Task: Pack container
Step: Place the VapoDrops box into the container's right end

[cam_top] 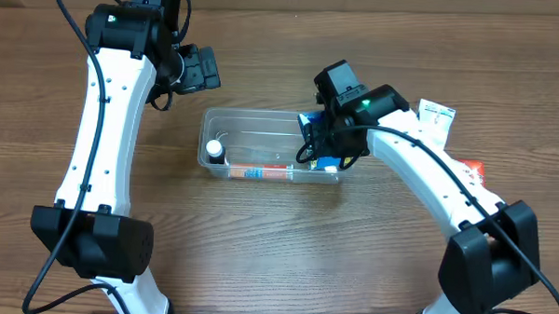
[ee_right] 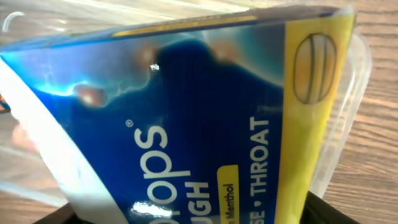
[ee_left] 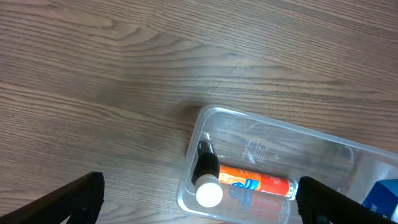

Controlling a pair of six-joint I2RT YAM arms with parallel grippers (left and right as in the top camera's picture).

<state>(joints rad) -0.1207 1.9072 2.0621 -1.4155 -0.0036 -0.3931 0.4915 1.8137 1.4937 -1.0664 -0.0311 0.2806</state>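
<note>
The clear plastic container (cam_top: 253, 112) lies at the table's middle. In it are a dark bottle with a white cap (cam_top: 213, 151) at the left end and an orange tube (cam_top: 268, 173) along the near wall. My right gripper (cam_top: 322, 144) is shut on a blue and yellow cough drops box (ee_right: 186, 124) and holds it tilted at the container's right end, the rim (ee_right: 357, 93) beside it. My left gripper (cam_top: 203, 69) is open and empty, above the table beyond the container's left end. Its view shows the container (ee_left: 273, 121), bottle (ee_left: 208, 186) and tube (ee_left: 258, 182).
A white packet (cam_top: 437, 116) and a red-orange packet (cam_top: 472, 171) lie on the wood table to the right of the container, partly under the right arm. The box's blue corner (ee_left: 382, 193) shows in the left wrist view.
</note>
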